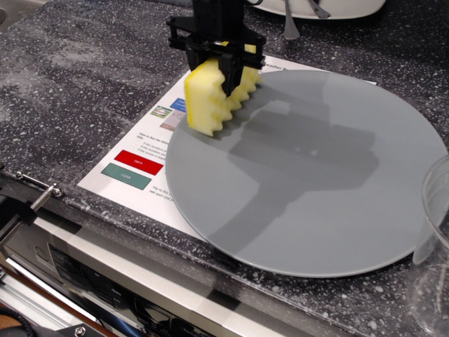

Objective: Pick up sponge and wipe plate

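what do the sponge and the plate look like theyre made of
Sponge: soft yellow foam, judging by its wavy egg-crate ridges and paler porous sides. Plate: smooth matte grey, showing a soft shadow and no sharp glare; ceramic or plastic, hard to tell.

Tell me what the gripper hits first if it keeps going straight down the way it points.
Probably the plate, near its upper-left edge: the gripper points down, holding the sponge, whose lower end would touch first. Remaining gap is unclear.

**Single fixed view, looking down across the counter**

You have one camera only. It sits above and in front of the counter's near edge [140, 232], tilted downward and facing away from you, fairly close in. The plate [316, 203] fills most of the frame; the arm enters from the top edge. No second view overlaps.
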{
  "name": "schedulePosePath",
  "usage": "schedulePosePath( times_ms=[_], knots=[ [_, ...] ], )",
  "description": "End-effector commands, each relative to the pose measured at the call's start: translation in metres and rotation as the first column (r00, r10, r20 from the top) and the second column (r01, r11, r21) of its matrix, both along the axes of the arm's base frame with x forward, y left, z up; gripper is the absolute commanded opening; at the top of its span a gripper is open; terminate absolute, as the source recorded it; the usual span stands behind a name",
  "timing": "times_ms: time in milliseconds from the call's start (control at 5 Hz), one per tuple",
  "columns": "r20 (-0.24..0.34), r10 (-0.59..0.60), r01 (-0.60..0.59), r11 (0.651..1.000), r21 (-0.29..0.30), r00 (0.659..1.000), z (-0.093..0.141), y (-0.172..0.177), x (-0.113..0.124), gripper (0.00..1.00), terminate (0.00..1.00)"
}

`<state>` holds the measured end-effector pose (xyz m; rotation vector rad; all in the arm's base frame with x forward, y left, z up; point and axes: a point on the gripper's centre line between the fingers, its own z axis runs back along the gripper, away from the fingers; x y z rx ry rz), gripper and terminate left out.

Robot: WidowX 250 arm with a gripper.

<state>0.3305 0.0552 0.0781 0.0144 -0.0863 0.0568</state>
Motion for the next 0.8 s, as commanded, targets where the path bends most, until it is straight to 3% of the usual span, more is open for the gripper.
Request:
schedulePosePath(
  times_ms=[0,600],
  knots=[
    [0.067,-0.067,0.065,0.998,0.027,0.996,0.001,-0.013,-0.022,0.0,0.0],
    [0.079,-0.126,0.127,0.992,-0.007,0.989,0.004,-0.05,-0.056,0.0,0.0]
  ],
)
